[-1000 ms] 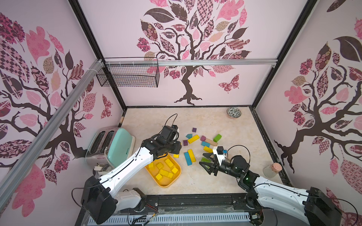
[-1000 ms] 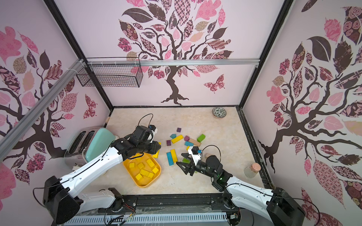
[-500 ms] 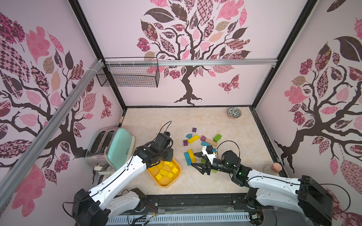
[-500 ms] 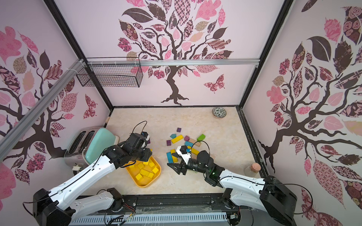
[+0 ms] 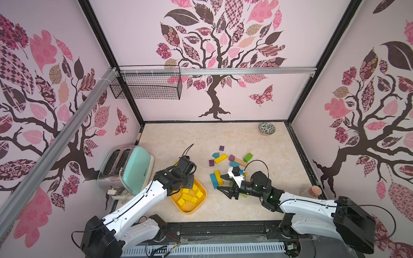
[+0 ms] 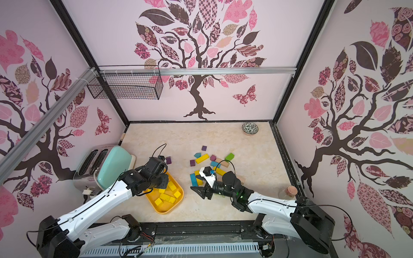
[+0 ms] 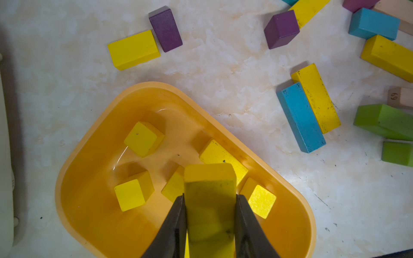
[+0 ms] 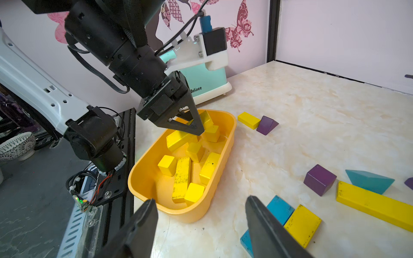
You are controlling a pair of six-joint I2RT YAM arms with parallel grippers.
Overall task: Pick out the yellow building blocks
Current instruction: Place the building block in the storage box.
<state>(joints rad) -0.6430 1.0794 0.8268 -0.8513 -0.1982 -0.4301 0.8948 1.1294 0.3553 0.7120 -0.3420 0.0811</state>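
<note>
My left gripper (image 7: 210, 196) is shut on a yellow block (image 7: 210, 178) and holds it just above the orange-yellow tray (image 7: 156, 86). Several yellow building blocks (image 8: 182, 178) lie in that tray (image 5: 188, 210). More yellow blocks rest on the table: a short one (image 7: 134, 50) beside a purple wedge, a bar (image 7: 316, 98) against a blue bar, and a long bar (image 5: 220, 158) in the pile. My right gripper (image 5: 220, 183) hovers open and empty near the blue and yellow bars (image 8: 302, 225). From the right wrist view the left gripper (image 8: 199, 128) hangs over the tray's far end.
Purple, blue, green and pale wooden blocks (image 5: 240, 162) are scattered right of the tray. A mint toaster (image 5: 125, 165) stands at the left edge. A patterned bowl (image 5: 266, 128) sits at the back right, a cork-topped jar (image 5: 314, 191) at the right edge, and a wire basket (image 5: 147, 86) hangs on the wall.
My left arm has drawn back from the table beyond the tray to above the tray, carrying the yellow block. My right gripper has shifted left toward the tray, still open.
</note>
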